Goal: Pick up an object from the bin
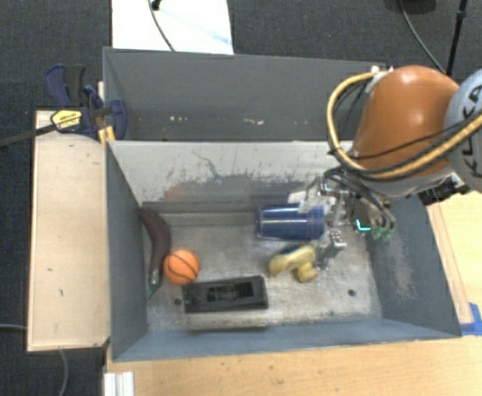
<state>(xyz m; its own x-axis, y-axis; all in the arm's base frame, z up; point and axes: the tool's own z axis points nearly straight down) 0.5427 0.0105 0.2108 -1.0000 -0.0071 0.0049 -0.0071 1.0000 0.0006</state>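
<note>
1. Camera view, and we're looking down into the grey bin [125, 246]: the arm's orange-covered wrist [406, 122] reaches in from the right, low over the right half of the floor.
2. On to the gripper [325, 221]: its 2 fingers [317, 195] stand apart, 1 on the far side and 1 on the near side of the right end of a blue cylinder [286, 221].
3. That blue cylinder lies on its side towards the back of the floor, right of the middle. Its length runs left to right and its right end sits between the spread fingers.
4. Are the fingers actually pressing on it? Cannot tell. The cylinder looks to be resting on the floor.
5. A lumpy yellow thing [295, 262] lies just in front of the cylinder, and the near finger's tip comes down just beside its right end.
6. Well apart on the left, an orange ball [181, 266] touches a dark curved thing [154, 236] that lies along the left wall.
7. A black rectangular thing [224, 294] lies flat just in front of the ball, near the front wall.
</note>
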